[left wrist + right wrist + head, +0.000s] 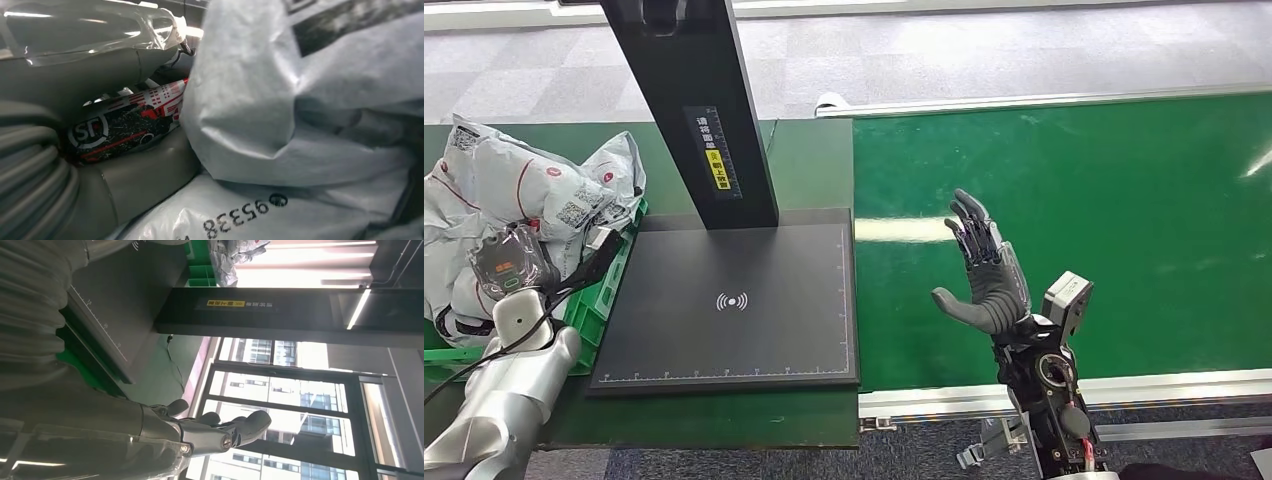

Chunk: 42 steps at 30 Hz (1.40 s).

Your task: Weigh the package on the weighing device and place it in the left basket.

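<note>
A green belt runs across the right side of the head view, with a darker green table to its left. On the table lies the black scale, a flat platform with a wireless mark at its middle and ruler ticks along its edges; a black post with a yellow label rises from its far edge. The platform's top is bare. Left of the scale, touching its edge, sits the green basket, heaped with grey and white packages.

The left hand is down in the basket among the heap. In the left wrist view a black and red package lies pressed against the thumb, with grey bags crowding close; whether the fingers clamp it, I cannot tell.

The right hand hovers over the belt just right of the scale, palm upright, fingers spread, holding nothing.
</note>
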{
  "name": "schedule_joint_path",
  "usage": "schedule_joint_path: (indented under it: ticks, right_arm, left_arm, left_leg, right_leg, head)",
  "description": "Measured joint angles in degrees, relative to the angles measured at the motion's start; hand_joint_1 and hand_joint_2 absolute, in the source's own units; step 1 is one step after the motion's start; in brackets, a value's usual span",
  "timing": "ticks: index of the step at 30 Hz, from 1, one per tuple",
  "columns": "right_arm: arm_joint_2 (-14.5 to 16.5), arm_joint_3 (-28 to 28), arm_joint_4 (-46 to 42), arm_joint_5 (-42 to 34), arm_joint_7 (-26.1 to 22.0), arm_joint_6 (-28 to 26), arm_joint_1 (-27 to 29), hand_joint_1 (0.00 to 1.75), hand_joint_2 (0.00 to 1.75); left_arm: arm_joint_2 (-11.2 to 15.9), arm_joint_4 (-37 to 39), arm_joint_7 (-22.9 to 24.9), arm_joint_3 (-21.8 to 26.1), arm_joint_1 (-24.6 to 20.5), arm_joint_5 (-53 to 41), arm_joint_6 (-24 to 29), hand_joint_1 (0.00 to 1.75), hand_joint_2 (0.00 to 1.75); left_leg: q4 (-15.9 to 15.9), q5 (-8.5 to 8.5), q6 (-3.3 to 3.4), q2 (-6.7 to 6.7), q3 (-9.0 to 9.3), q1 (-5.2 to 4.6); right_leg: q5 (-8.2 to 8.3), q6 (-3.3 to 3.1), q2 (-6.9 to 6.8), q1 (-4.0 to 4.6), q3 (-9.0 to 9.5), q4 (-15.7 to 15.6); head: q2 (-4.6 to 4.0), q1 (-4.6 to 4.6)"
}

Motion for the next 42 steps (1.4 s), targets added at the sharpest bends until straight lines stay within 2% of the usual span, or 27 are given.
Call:
schedule_joint_path:
  ticks: [1,2,19,23,25,27,29,31,32,33,34,35,40,42]
  right_arm:
    - [0.00,0.00,0.02,0.07,-0.01,0.01,-0.02,0.00,1.75]
    - [0.00,0.00,0.07,0.11,-0.04,0.04,-0.04,0.00,1.75]
    - [0.00,0.00,0.56,0.27,-0.15,0.09,-0.12,0.00,1.75]
    - [0.00,0.00,0.57,0.29,-0.15,0.09,-0.12,0.00,1.75]
    - [0.03,0.00,0.58,0.29,-0.15,0.09,-0.14,0.00,1.75]
    - [0.08,0.00,0.58,0.18,-0.05,0.09,-0.16,0.00,1.75]
    - [0.18,0.08,0.65,-0.20,0.45,0.10,-0.39,0.00,1.75]
    - [0.61,0.46,1.06,-0.69,0.99,-0.01,-1.17,0.00,1.75]
    - [0.96,0.74,1.38,-0.92,1.11,-0.15,-1.66,0.00,1.75]
    - [1.29,0.99,1.69,-1.11,1.16,-0.33,-2.07,0.00,1.75]
    - [1.49,1.21,2.01,-1.30,1.14,-0.57,-2.37,0.00,1.75]
    - [1.58,1.42,2.29,-1.53,1.09,-0.81,-2.60,0.00,1.75]
    - [1.51,2.37,3.27,-3.15,0.92,-1.26,-3.80,0.00,1.75]
    - [1.38,2.56,3.57,-3.44,0.92,-1.26,-4.10,0.00,1.75]
  left_arm:
    - [-0.03,0.63,-0.22,0.10,-0.25,-0.15,-0.03,0.27,1.75]
    - [-0.08,1.06,-0.18,0.10,-0.44,-0.34,-0.04,0.21,1.75]
    - [-0.73,1.30,0.27,-0.10,-0.54,-0.57,0.11,0.21,1.75]
    - [-0.73,1.30,0.26,-0.10,-0.54,-0.57,0.11,0.00,1.75]
    - [-0.90,0.47,-0.89,0.01,-0.08,-0.21,0.12,0.00,1.75]
    - [-1.93,-4.12,-6.59,1.10,2.14,1.61,0.15,0.00,1.75]
    - [-5.25,-14.46,-21.37,5.02,5.24,6.45,0.23,0.00,1.75]
    - [-9.92,-27.20,-43.80,11.57,7.20,14.47,0.30,0.00,0.87]
    - [-11.73,-33.16,-53.25,14.53,7.88,18.30,0.31,0.00,0.44]
    - [-13.26,-38.58,-60.18,16.84,8.48,21.42,0.31,0.00,0.00]
    - [-14.39,-43.74,-63.25,18.20,9.05,23.73,0.31,0.00,0.00]
    - [-15.48,-48.52,-63.51,18.87,9.52,25.53,0.30,0.00,0.00]
    - [-20.08,-67.96,-60.26,18.05,11.60,37.07,0.23,0.00,0.00]
    - [-21.16,-72.19,-60.06,17.54,12.13,38.30,0.20,0.00,0.00]
  left_leg:
    - [0.00,0.00,0.00,-0.01,0.03,0.00]
    - [0.00,0.00,0.00,-0.03,0.07,0.00]
    - [-0.01,0.05,0.00,-0.07,0.25,-0.02]
    - [-0.01,0.05,0.00,-0.07,0.25,-0.02]
    - [0.00,0.05,0.00,-0.07,0.25,-0.02]
    - [0.02,0.06,-0.01,-0.03,0.22,-0.01]
    - [0.08,0.14,0.05,-0.09,-0.07,0.00]
    - [0.12,0.17,0.09,-0.07,-0.40,0.00]
    - [0.13,0.14,0.06,0.09,-0.44,0.00]
    - [0.14,0.10,0.04,0.26,-0.42,-0.01]
    - [0.15,0.06,0.01,0.37,-0.40,-0.01]
    - [0.16,0.04,0.01,0.34,-0.41,-0.01]
    - [0.16,0.03,0.02,0.02,-0.55,0.00]
    - [0.16,0.03,0.03,0.01,-0.55,0.00]
  right_leg:
    - [0.00,0.00,-0.01,0.00,0.04,0.00]
    - [0.00,0.00,-0.02,-0.01,0.08,0.00]
    - [0.00,0.00,-0.07,-0.02,0.29,0.00]
    - [0.00,0.00,-0.07,-0.02,0.29,0.00]
    - [0.00,0.00,-0.07,-0.02,0.28,0.00]
    - [0.01,0.00,-0.04,-0.01,0.20,0.00]
    - [0.03,0.04,-0.09,0.00,0.00,0.01]
    - [0.11,0.08,-0.06,0.00,-0.20,0.02]
    - [0.15,0.09,0.10,-0.01,-0.28,0.01]
    - [0.19,0.10,0.28,-0.02,-0.34,0.01]
    - [0.20,0.11,0.42,-0.03,-0.38,0.00]
    - [0.18,0.13,0.42,-0.03,-0.40,-0.01]
    - [0.13,0.15,0.13,-0.01,-0.43,-0.03]
    - [0.13,0.15,0.10,-0.01,-0.43,-0.03]
  head:
    - [0.00,0.00]
    - [0.00,-0.01]
    - [0.00,0.01]
    - [0.00,0.01]
    - [0.00,0.00]
    - [0.00,-0.01]
    - [0.00,0.02]
    - [0.00,0.13]
    - [0.00,0.13]
    - [0.00,0.12]
    - [0.00,0.09]
    - [0.00,0.08]
    - [0.00,0.07]
    - [0.00,0.08]
